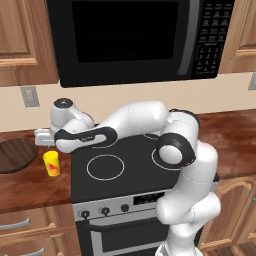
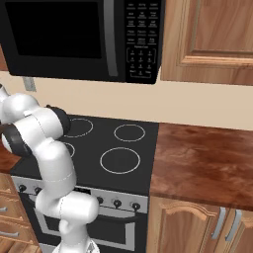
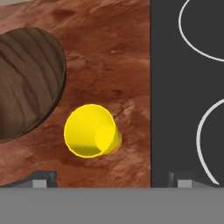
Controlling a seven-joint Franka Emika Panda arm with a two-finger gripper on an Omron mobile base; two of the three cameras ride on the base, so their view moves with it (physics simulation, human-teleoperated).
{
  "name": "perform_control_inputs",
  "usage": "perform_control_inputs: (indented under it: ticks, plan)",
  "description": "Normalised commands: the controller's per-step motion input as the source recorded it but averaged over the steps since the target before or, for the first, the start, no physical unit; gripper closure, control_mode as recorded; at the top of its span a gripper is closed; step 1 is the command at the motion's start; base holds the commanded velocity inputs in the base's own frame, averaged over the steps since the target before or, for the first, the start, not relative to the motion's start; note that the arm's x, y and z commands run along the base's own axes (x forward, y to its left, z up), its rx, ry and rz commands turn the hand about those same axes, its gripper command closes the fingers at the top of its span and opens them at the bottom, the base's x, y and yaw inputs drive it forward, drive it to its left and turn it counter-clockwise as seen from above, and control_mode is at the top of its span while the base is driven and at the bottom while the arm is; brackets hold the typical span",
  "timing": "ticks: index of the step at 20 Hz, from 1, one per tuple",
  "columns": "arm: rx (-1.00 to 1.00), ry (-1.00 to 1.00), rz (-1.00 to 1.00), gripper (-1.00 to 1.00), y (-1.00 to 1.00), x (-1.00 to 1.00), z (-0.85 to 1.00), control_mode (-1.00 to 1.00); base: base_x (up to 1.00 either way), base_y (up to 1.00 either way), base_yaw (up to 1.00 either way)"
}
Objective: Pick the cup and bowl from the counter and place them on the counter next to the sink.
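Currently the white arm reaches left over the black stovetop [image 1: 125,165], and its two-finger hand [image 1: 42,136] hovers above the glossy reddish-brown wood-grain desk [image 1: 30,187]. The hand is fully open and holds nothing; in the hand view its two dark fingertips [image 3: 41,178] stand far apart at the bottom edge, one over the desk and one over the stovetop.

The small bright yellow tapered cup [image 1: 51,163] stands upright on the desk, just beside the left edge of the stovetop and below the hand. In the hand view the cup [image 3: 91,131] lies between the fingertips, closer to the one over the desk, with its open mouth facing the camera. No finger touches it.

The wide shallow dark brown wood-grain bowl [image 1: 15,155] rests on the desk to the left of the cup, near it but apart. In the hand view the bowl [image 3: 26,81] is cut off by the left edge.

A black microwave [image 1: 135,35] hangs above the stovetop.
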Motion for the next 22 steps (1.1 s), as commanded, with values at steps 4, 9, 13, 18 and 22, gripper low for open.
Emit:
perform_control_inputs:
  ticks: [4, 9, 13, 18, 22]
  plan:
    - [0.00, 0.01, 0.00, -1.00, 0.03, 0.17, 0.00, -1.00, 0.00, 0.00, 0.00]
    - [0.00, 0.02, 0.00, -1.00, 0.01, 0.05, -0.01, -1.00, 0.00, 0.00, 0.00]
    - [0.00, 0.03, 0.00, -1.00, 0.00, 0.00, -0.14, -1.00, 0.00, 0.00, 0.00]
    - [0.00, 0.00, 0.00, -1.00, 0.00, 0.00, -0.30, -1.00, 0.00, 0.00, 0.00]
    - [0.00, 0.00, 0.00, -1.00, 0.00, 0.00, -0.16, -1.00, 0.00, 0.00, 0.00]
